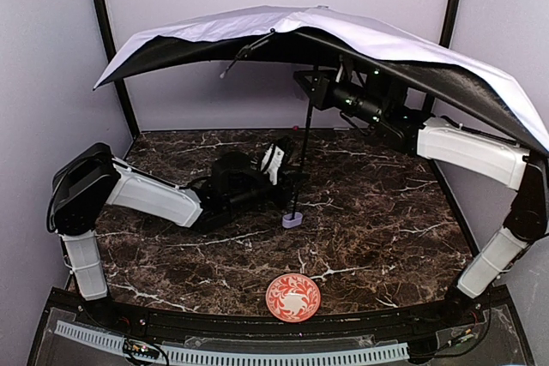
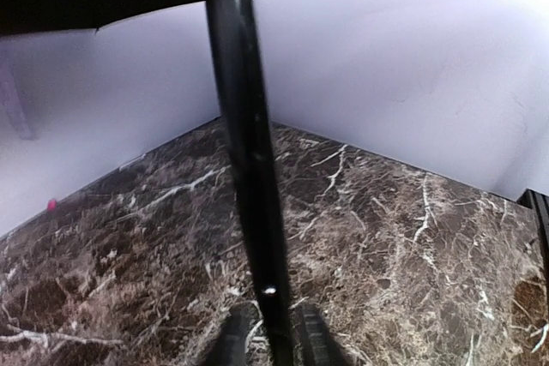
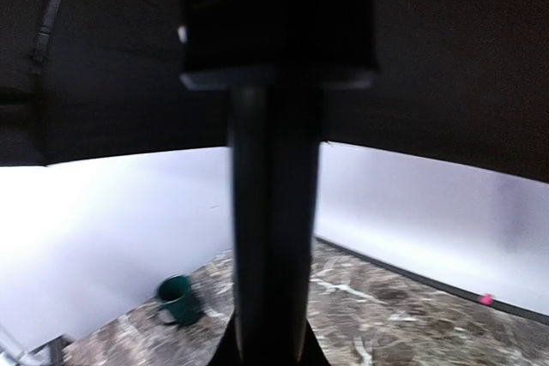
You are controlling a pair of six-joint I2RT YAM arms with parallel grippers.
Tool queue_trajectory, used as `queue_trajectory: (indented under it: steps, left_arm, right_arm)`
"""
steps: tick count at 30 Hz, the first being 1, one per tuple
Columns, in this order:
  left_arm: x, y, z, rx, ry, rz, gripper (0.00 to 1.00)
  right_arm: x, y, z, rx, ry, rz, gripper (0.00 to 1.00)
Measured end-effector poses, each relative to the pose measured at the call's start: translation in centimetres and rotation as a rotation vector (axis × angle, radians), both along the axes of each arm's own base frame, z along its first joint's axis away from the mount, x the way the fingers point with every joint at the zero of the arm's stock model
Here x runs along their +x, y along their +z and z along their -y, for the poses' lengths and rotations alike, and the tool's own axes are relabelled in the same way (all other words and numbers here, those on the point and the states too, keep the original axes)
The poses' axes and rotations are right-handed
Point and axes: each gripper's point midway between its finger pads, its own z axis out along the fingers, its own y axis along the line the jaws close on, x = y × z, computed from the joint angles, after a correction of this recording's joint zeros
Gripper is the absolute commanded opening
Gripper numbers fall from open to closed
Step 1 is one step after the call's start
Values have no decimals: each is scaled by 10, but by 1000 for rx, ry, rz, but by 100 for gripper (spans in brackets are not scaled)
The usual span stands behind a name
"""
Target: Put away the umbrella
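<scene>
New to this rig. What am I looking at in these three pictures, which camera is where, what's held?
Two robot arms, left and right, are bolted at the near edge of a dark marble table. The wide picture comes from a fixed camera above and behind them; the other two from cameras on each wrist. An open lavender umbrella stands on its knob handle. The left gripper is open around its black shaft low down; the right gripper grips it high up, near the top. A red-patterned bowl sits near the front edge; the right wrist view shows a green cup by the wall.
</scene>
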Motion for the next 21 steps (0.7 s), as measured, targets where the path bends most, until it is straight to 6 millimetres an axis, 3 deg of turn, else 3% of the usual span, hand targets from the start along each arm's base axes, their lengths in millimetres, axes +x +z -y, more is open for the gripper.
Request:
queue_trajectory:
  steps: [3, 7, 10, 15, 19, 20, 21]
  left_arm:
    - [-16, 9, -4, -16, -76, 63, 61]
    - [-36, 28, -8, -89, -243, 84, 65]
    - [-36, 43, -19, -164, -351, 67, 69]
    - [-48, 65, -32, -265, -518, 65, 62]
    - [-56, 64, -28, -299, -576, 28, 61]
    - [-57, 61, -27, -297, -582, 18, 56]
    - [-56, 58, -26, -295, -583, 6, 44]
  right_arm:
    - [-8, 1, -4, 18, 123, -9, 0]
    - [-18, 6, -11, 63, 315, -3, 0]
    - [-28, 15, -19, 105, 480, 17, 0]
    - [-51, 38, -32, 195, 722, 91, 0]
    - [-64, 54, -35, 248, 855, 138, 0]
    - [-65, 56, -34, 254, 872, 143, 0]
    - [-67, 57, -34, 257, 887, 146, 0]
